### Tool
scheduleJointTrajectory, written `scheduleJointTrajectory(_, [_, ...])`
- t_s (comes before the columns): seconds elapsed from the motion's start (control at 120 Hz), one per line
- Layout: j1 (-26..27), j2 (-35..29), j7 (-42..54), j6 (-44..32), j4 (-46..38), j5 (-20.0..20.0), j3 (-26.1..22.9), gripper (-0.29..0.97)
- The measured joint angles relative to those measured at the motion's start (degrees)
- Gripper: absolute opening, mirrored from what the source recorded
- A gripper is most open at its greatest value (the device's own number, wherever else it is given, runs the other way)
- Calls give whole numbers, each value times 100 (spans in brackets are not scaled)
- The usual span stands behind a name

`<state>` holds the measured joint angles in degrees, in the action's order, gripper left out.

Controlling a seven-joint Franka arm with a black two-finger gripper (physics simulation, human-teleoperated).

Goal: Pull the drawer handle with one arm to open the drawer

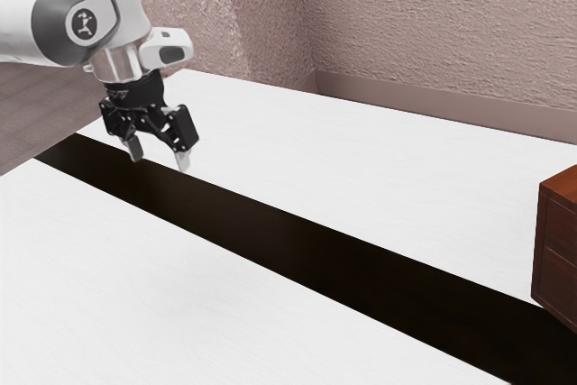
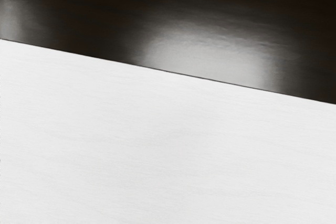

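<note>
A dark brown wooden drawer cabinet (image 1: 557,250) stands at the exterior view's right edge, partly cut off; I make out stacked drawer fronts but no handle. My black gripper (image 1: 160,156) hangs at the upper left, far from the cabinet, above the table near the dark stripe. Its two light-tipped fingers (image 1: 183,160) stand apart with nothing between them, so it is open. The wrist view looks down on the white table surface (image 2: 157,156) and the glossy dark stripe (image 2: 184,30).
The white table (image 1: 388,160) is crossed diagonally by a wide dark stripe (image 1: 315,250) running from the left toward the lower right. A textured pinkish wall (image 1: 406,15) with a baseboard stands behind.
</note>
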<state>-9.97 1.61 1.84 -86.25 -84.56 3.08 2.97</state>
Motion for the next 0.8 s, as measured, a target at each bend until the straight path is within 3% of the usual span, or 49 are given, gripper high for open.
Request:
scheduleJointTrajectory(0.267, [360,-9,30,25,23,-43,19,68])
scheduleJointTrajectory(0.483, [771,-154,-86,296,904,-134,-21,68])
scheduleJointTrajectory(0.8, [1248,2,-2014,413,968,-405,-86,68])
